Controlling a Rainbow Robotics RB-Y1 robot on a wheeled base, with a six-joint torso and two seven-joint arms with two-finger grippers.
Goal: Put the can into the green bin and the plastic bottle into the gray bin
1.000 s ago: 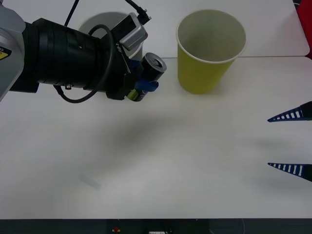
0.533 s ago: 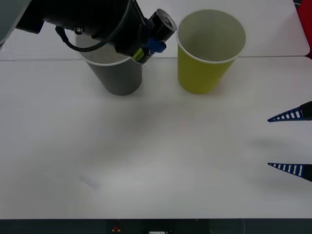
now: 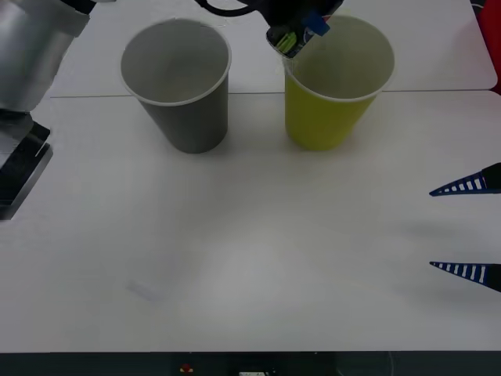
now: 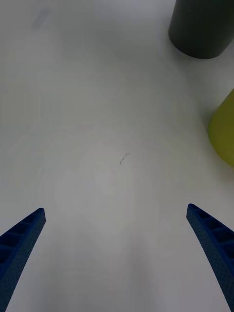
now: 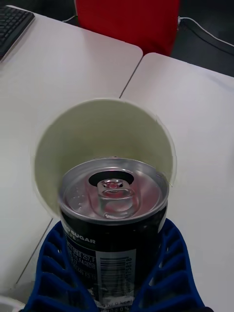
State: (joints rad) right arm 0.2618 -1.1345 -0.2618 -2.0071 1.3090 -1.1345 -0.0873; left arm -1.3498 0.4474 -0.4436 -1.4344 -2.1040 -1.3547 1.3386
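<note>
While the left gripper (image 5: 114,287) clamps the can (image 5: 113,214) between its blue fingers, the can hangs over the near-left rim of the green bin (image 3: 337,86), its pull-tab end aimed toward the bin's mouth. Beside it stands the gray bin (image 3: 178,86). Off at the table's right edge, the right gripper (image 3: 468,229) waits with fingers spread.

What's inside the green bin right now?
Nothing visible: the green bin shows a bare pale inner wall. The can, gripped by the left gripper, hangs at the near rim and covers part of the bottom.
</note>
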